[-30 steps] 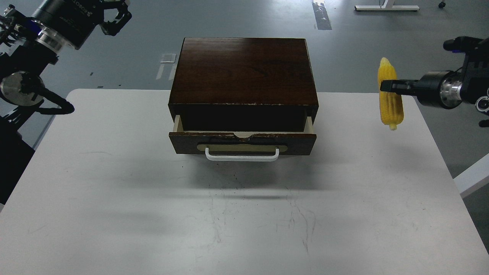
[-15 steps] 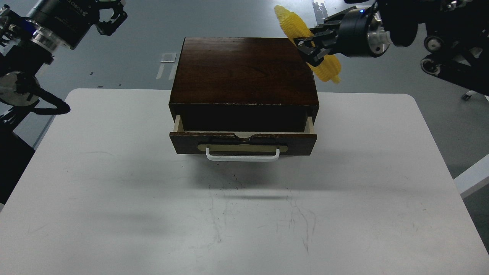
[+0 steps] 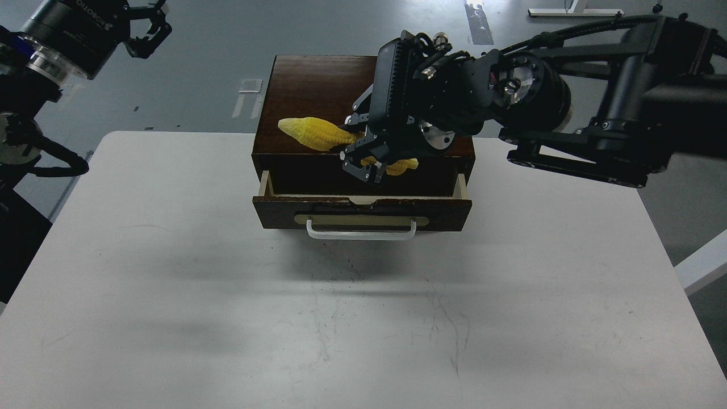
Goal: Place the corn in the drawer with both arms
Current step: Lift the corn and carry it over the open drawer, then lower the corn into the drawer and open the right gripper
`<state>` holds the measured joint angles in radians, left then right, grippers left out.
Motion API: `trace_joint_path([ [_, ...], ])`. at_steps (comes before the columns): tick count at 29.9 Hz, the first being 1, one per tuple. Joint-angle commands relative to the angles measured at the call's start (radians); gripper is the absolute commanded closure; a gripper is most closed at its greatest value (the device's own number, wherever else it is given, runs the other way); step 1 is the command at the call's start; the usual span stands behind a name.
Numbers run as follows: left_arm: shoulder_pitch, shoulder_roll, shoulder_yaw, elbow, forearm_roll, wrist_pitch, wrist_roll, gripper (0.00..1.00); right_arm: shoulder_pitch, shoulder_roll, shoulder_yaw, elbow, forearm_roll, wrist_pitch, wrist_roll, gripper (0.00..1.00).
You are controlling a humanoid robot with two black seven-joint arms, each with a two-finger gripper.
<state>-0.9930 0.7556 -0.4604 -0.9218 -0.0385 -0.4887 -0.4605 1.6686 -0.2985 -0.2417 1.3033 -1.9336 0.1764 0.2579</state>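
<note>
White tabletop [image 3: 170, 272], drawer [image 3: 362, 210] open. Right fingers [image 3: 363, 162] grip corn [image 3: 318, 134] over gap; drop + closing left. Left fingers [image 3: 145, 25]: can't tell.

- Matte black cylindrical left arm [image 3: 59, 34] carries white lettering and a polished silver joint ring.
- Black cables loop beside it.
- Bulky black right arm [image 3: 596, 108] shows ribbed housing, silver disc joint, black claw right gripper [image 3: 363, 162].

One corn cob [image 3: 318, 134] counted. One wooden box [image 3: 318, 91] counted, with one open drawer [image 3: 361, 208] and one white handle [image 3: 361, 233]. Two black arms counted: left tool [image 3: 145, 25], right tool [image 3: 363, 162]. One white worktop [image 3: 170, 295] counted.
</note>
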Motion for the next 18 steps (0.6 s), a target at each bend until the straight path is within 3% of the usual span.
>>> trace_joint_path([
  [1, -0.001, 0.010, -0.001, 0.000, 0.000, 0.000, 0.000, 0.02, -0.036, 0.006, -0.001, 0.007, -0.028, -0.003, 0.003, 1.00],
  [7, 0.002, 0.016, -0.001, 0.000, 0.000, 0.000, -0.003, 0.02, -0.055, 0.004, -0.004, 0.007, -0.033, -0.003, 0.003, 1.00],
  [12, 0.004, 0.013, 0.000, 0.000, -0.001, 0.000, -0.003, 0.02, -0.053, 0.001, -0.004, 0.005, -0.034, -0.002, 0.003, 0.69],
  [14, 0.004, 0.011, 0.000, 0.000, -0.001, 0.000, -0.004, 0.02, -0.052, 0.001, -0.002, 0.005, -0.034, -0.003, 0.003, 0.48],
  [18, 0.010, 0.010, -0.001, 0.000, -0.001, 0.000, -0.004, 0.02, -0.053, 0.001, -0.004, 0.007, -0.034, -0.002, 0.003, 0.37],
])
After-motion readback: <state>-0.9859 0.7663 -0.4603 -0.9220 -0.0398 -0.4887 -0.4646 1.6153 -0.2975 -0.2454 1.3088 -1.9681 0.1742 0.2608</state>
